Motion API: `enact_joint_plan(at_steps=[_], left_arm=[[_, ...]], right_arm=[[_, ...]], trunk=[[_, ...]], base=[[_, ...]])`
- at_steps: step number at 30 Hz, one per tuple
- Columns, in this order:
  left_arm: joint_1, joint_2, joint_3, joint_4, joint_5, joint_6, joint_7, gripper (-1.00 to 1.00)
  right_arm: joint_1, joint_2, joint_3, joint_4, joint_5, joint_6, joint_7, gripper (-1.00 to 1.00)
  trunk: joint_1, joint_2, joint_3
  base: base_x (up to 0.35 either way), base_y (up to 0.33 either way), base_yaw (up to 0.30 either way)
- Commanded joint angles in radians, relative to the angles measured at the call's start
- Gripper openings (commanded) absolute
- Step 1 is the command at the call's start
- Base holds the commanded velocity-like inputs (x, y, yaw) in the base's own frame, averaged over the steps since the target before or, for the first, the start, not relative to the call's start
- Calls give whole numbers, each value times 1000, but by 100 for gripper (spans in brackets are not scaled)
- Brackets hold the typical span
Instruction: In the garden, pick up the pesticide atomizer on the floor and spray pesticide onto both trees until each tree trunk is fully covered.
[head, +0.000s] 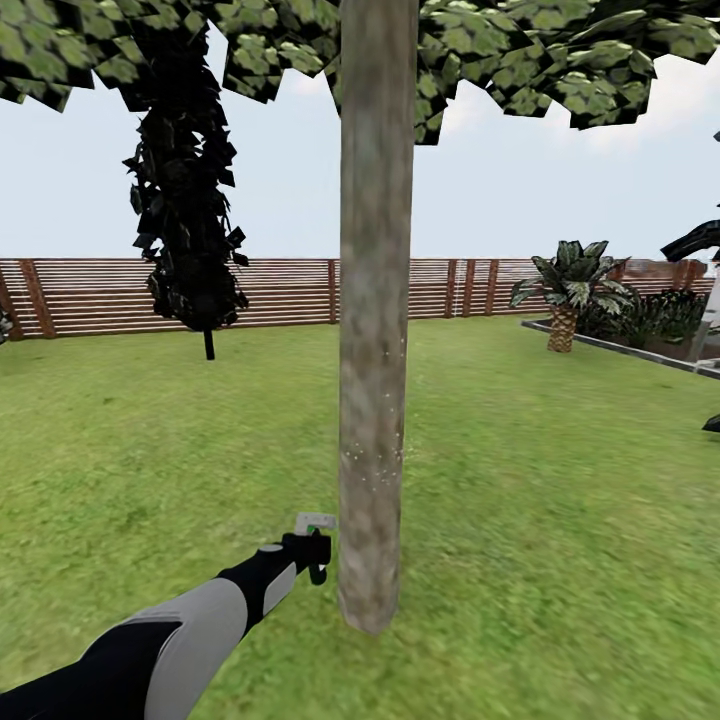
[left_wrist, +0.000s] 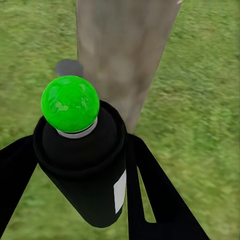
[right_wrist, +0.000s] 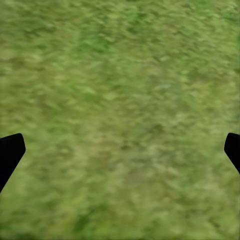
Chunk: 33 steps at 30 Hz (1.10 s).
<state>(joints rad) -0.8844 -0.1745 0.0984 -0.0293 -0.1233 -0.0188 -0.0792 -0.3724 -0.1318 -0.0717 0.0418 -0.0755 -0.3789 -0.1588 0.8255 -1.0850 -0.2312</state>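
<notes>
A straight grey-brown tree trunk (head: 375, 300) rises right in front of me, flecked with tiny white specks around mid-height, its blocky green canopy (head: 480, 45) overhead. My left gripper (head: 308, 553) is shut on the pesticide atomizer (head: 315, 535), held just left of the trunk's base. In the left wrist view the atomizer's dark body (left_wrist: 85, 175) with a white label and a bright green dot (left_wrist: 70, 103) sits between the black fingers (left_wrist: 155, 200), pointing at the trunk (left_wrist: 122, 55) close ahead. My right gripper (right_wrist: 120, 150) is open over grass, its fingertips (right_wrist: 10, 152) at the frame's sides.
Green lawn (head: 560, 500) spreads all around, ringed by a brown slatted fence (head: 280, 290). A narrow dark columnar tree (head: 190, 220) stands at the back left. A short palm (head: 565, 290) and low plants in a raised bed (head: 640, 345) sit at the back right.
</notes>
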Motion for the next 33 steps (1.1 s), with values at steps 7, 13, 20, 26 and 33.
enact_joint_plan(at_steps=[7, 13, 20, 26, 33], left_arm=[[-1, 0, -1, -186, -6, 157, -5, -100], [-1, 0, 0, -632, -4, 597, -24, -100], [-1, 0, 4, -691, -4, 626, -125, -100], [-1, 0, -39, -699, -4, 633, -134, -100], [-3, 0, -140, -944, 0, 867, -133, -100]], right_arm=[[-2, -1, -7, 3, -3, -8, 4, 100], [-2, -2, -7, 3, -2, -8, 4, 100], [-2, -1, -7, 3, -2, -8, 4, 100], [-2, 0, -7, 4, -1, -8, 4, 100], [-2, 0, -5, 6, -1, -8, 4, 100]], trunk=[[0, -1, -1], [0, -1, -1], [0, -1, -1], [0, -1, -1], [0, -1, -1]], base=[[6, -2, 0], [0, 0, 0], [-174, 0, 0], [-111, 0, 0], [-6, 0, 0]])
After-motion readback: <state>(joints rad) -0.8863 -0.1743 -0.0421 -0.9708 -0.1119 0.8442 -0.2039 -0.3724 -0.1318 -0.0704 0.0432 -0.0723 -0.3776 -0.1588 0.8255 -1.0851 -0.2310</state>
